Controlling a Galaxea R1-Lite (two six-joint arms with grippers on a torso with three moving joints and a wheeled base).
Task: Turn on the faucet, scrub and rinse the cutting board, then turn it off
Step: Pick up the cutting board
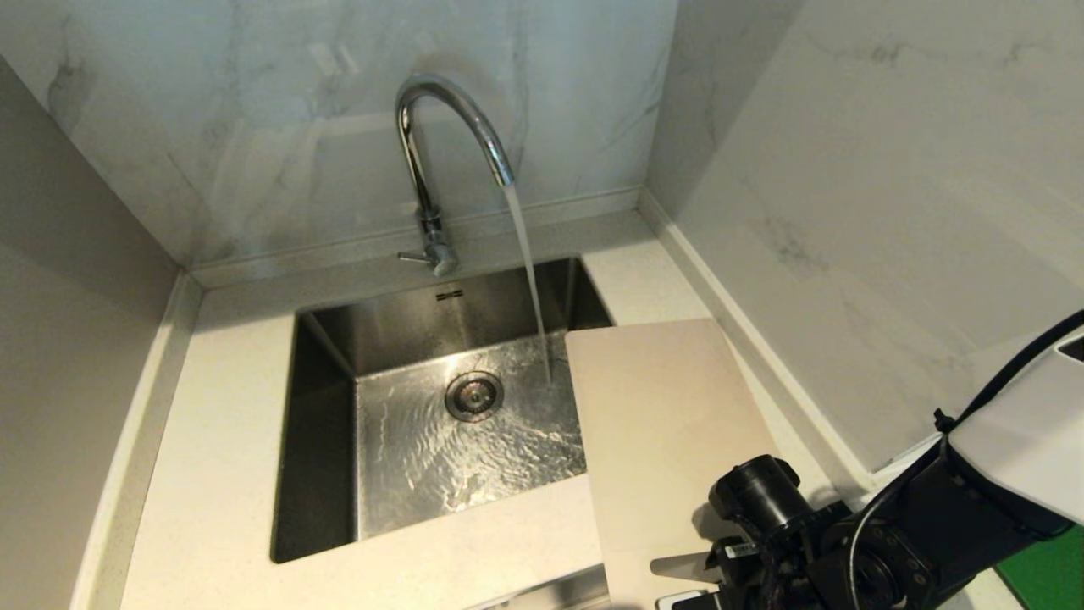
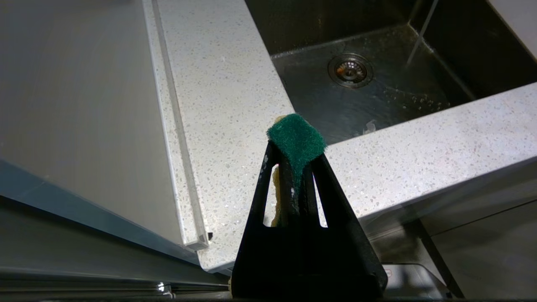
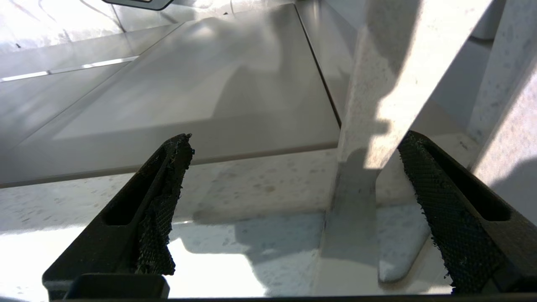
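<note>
cutting board [image 1: 665, 424] overhangs sink [image 1: 322, 440] rim, right pincer [image 3: 289, 214] agape.

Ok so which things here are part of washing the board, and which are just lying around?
Part of the job:
- faucet, running
- cutting board, on the counter, one corner over the sink
- green sponge, clamped in the left gripper
- right gripper, open, near the board

Just lying about:
- green thing at the lower right edge, mostly cut off

A green scouring sponge [image 2: 297, 140] sits between the claw's tips; steel sink [image 2: 319, 37] with drain [image 2: 350, 70] lies beyond, perhaps wet.
</note>
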